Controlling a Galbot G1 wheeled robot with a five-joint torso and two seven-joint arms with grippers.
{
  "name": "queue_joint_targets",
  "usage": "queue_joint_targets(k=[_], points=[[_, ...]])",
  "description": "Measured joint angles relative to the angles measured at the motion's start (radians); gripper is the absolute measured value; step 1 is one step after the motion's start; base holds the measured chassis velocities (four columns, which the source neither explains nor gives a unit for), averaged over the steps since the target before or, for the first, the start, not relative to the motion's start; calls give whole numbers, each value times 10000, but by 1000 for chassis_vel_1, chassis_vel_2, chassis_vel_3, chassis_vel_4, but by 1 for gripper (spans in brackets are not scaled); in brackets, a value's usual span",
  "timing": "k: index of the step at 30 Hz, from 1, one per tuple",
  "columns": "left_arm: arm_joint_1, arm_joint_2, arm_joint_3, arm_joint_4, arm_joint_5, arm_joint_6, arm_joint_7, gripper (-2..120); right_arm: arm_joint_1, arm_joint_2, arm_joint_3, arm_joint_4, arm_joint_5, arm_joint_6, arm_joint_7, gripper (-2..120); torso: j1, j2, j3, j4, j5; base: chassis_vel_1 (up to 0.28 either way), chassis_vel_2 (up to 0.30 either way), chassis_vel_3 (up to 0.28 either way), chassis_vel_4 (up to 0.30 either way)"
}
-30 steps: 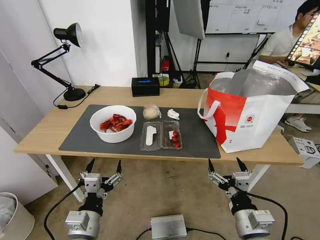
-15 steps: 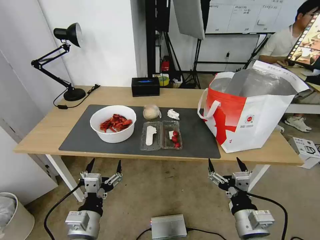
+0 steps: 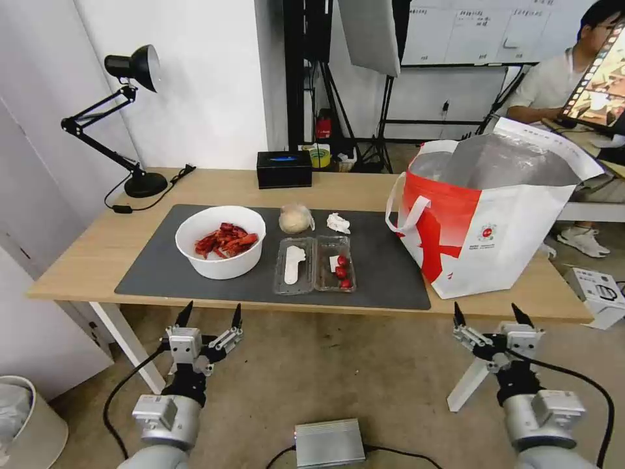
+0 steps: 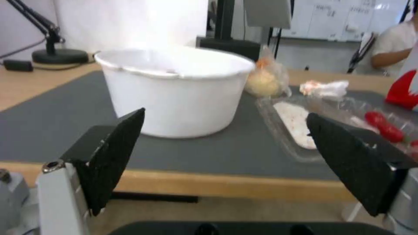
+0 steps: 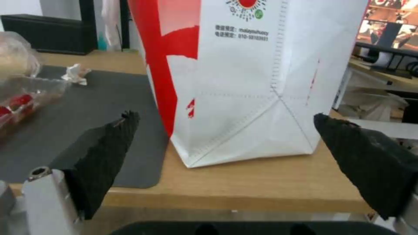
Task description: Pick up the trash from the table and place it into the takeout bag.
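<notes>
Four pieces of trash on the dark grey mat (image 3: 150, 270) of the light wooden table (image 3: 84, 251): one white bowl of red shells (image 3: 221, 241) toward the left, one plastic-wrapped beige lump (image 3: 295, 218) just behind the tray, one small crumpled white tissue (image 3: 338, 223) beside the lump, one clear plastic clamshell tray (image 3: 315, 264) lying open and flat near the mat's front edge. Three red bits in the tray's right half, a white smear in its left half. One takeout bag (image 3: 514, 241) upright at the right end of the table, partly on the mat's right edge, mouth wide open with silver foil lining showing, one white loop handle hanging toward the trash. One black rectangular box (image 3: 284, 169) at the back edge of the table, one black desk lamp (image 3: 124, 117) at the back left corner.

Two grippers, both below and in front of the table's front edge, touching nothing. Left gripper (image 3: 210, 316) under the mat's left part, roughly in line with the bowl; fingers (image 4: 115, 153) spread wide, empty, the bowl framed between them in the left wrist view. Right gripper (image 3: 489, 314) under the table's right end, in front of the bag; fingers (image 5: 104, 156) likewise spread wide and empty, the bag's lower corner framed between them in the right wrist view.
</notes>
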Motion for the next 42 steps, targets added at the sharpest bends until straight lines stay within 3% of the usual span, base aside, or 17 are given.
queue_joint_targets(k=[1,2,4,5,7,8,14,24,28,30,31,33,36,42], points=[[0,0,0,0,0,0,0,100,0,0,0,0,0,0,0,100,0,0,0,0,0,0,0,0,0],[-361,368,149,326,-680,-109,-51,100,-22,3,-4,31,1,49,-16,100,-2,0,0,0,7,0,0,0,0],[-361,368,149,326,-680,-109,-51,100,-22,3,-4,31,1,49,-16,100,-2,0,0,0,7,0,0,0,0],[-846,869,348,773,-1603,-280,-163,100,-45,5,-21,60,8,100,-57,100,-1,-1,0,-2,4,0,0,0,0],[-846,869,348,773,-1603,-280,-163,100,-45,5,-21,60,8,100,-57,100,-1,-1,0,-2,4,0,0,0,0],[-1091,1127,445,997,-2090,-370,-238,100,-52,0,-54,90,8,143,-89,100,-1,0,0,-2,3,0,0,0,0],[-1072,1627,402,769,-2674,-407,327,100,-95,-30,-99,122,-3,227,-178,100,-2,0,0,0,4,0,0,0,0],[-1183,2102,615,429,-3684,232,351,100,-12,-46,-263,42,-31,254,-234,100,-3,-1,-1,0,5,0,0,0,0],[-1298,2451,702,-19,-5066,899,-143,100,102,-184,-462,-49,-46,256,-262,100,-3,0,-1,-2,7,0,0,0,0],[-1308,2481,713,-76,-5238,986,-224,100,115,-208,-488,-63,-47,256,-264,100,-3,0,-1,-1,6,0,0,0,0],[-1438,2618,835,-290,-5950,1353,-529,100,125,-264,-541,-105,-63,263,-274,100,-2,-1,-1,1,6,0,0,0,0],[-1537,2695,938,-387,-6324,1531,-679,100,108,-276,-548,-123,-68,274,-277,100,-2,-1,-1,2,6,0,0,0,0],[-2046,2811,1526,-532,-7545,2050,-1400,100,87,-259,-534,-180,-81,326,-286,100,-3,0,-1,-2,6,0,0,0,0],[-2617,2894,2202,-305,-8304,2249,-1925,100,99,-205,-508,-189,-86,336,-288,100,-2,-1,0,-2,5,0,0,0,0]])
